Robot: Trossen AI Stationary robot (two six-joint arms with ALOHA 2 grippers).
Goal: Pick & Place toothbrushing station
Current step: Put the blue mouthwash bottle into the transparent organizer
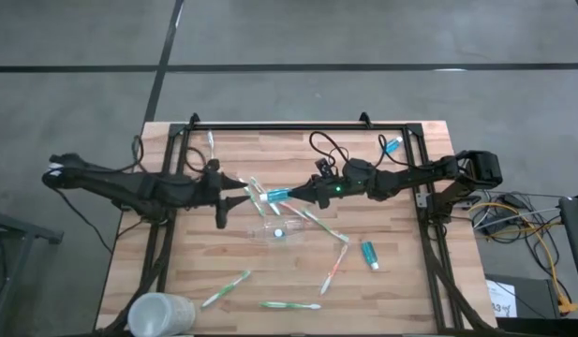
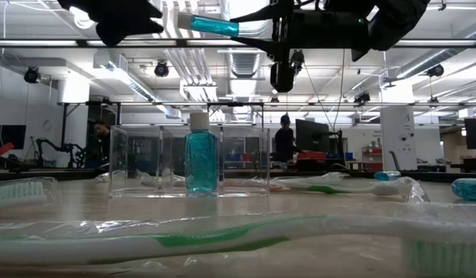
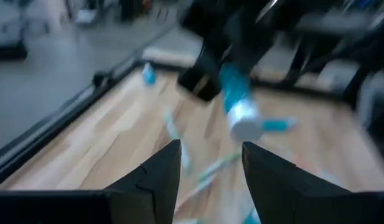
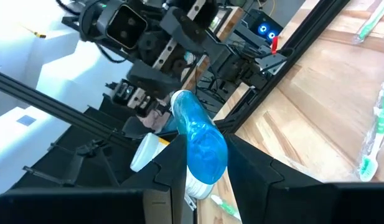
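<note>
A: Right hand (image 1: 298, 196) is clamped on a small blue tube (image 1: 277, 195), carrying it in the air above the middle of the tabletop (image 1: 401, 300). The white cap points away from it, toward the left hand (image 1: 240, 194).

B: And the left hand?

A: Its fingers stand apart and hold nothing. It hangs just beyond the tube's cap, facing the right hand, with a gap between the two.

B: Where is the toothbrushing station?

A: The clear plastic holder (image 1: 279, 227) sits on the tabletop just below and slightly ahead of the right hand, on the near side. In the low view it already has one blue bottle (image 2: 200, 161) standing in it.

B: So which step is this?

A: It reads as the carry: the tube is lifted and not yet placed. Green toothbrushes (image 1: 290, 305), an orange one (image 1: 335, 267) and another blue tube (image 1: 369, 254) lie scattered, so much of the task looks undone.

B: What does the next move call for?

A: Probably either lowering the tube into a free compartment or passing it across. Placing it would need the tube turned upright, since it lies level in the grip.
</note>
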